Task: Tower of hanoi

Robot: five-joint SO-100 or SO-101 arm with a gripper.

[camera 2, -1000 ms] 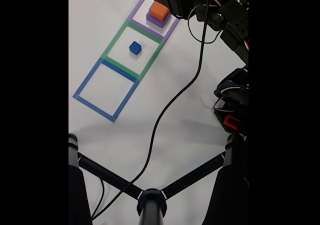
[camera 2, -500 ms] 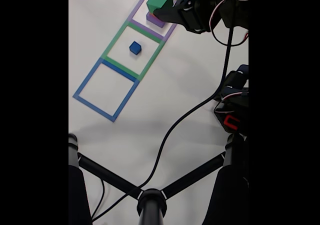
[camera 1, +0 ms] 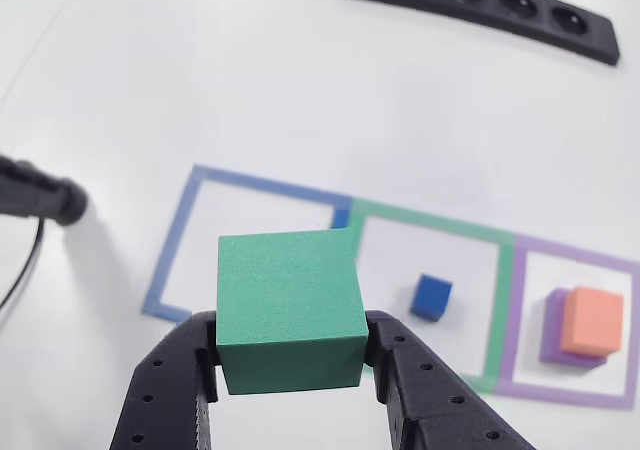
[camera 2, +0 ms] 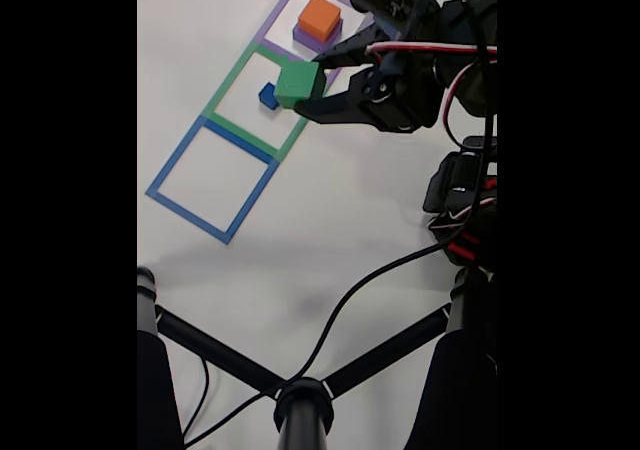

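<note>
My gripper [camera 1: 293, 355] [camera 2: 306, 85] is shut on the green block [camera 1: 288, 308] [camera 2: 296, 82] and holds it in the air, over the green tape square in the fixed view. The small blue cube [camera 1: 432, 297] [camera 2: 267, 95] rests inside that green tape square, partly behind the green block in the fixed view. The salmon-orange block [camera 1: 591, 321] [camera 2: 319, 16] sits on top of the purple block [camera 1: 556, 332] [camera 2: 308, 37] inside the purple tape square.
Three tape outlines lie in a row: blue [camera 2: 211, 179], green [camera 2: 228, 80], purple [camera 2: 280, 10]. A black bar with round holes [camera 1: 480, 8] lies at the back. A black cable [camera 2: 345, 315] crosses the white table; a black tripod [camera 2: 300, 400] stands in front.
The gripper carried the green block from above the purple square stack down toward the green tape square. The orange block is uncovered again.
</note>
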